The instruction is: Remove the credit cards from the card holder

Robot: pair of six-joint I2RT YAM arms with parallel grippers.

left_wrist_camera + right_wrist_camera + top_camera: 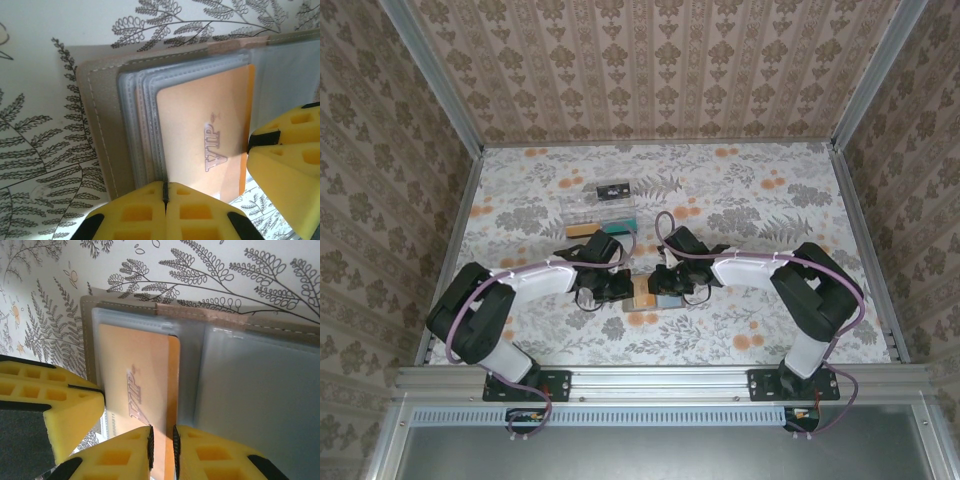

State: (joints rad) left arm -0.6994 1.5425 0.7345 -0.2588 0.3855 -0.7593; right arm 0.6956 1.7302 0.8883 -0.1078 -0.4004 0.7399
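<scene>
The card holder lies open on the floral table, taupe outside with grey-blue pocket panels. An orange credit card marked VIP sits in the left panel's pocket, its bare edge poking out toward the fold. My left gripper is shut on the left edge of that pocket panel. My right gripper has the card's exposed edge between part-open jaws. Both grippers meet over the holder in the top view, left gripper and right gripper almost touching.
A clear plastic tray with a few small items stands just behind the holder. Metal frame rails border the table on both sides and at the near edge.
</scene>
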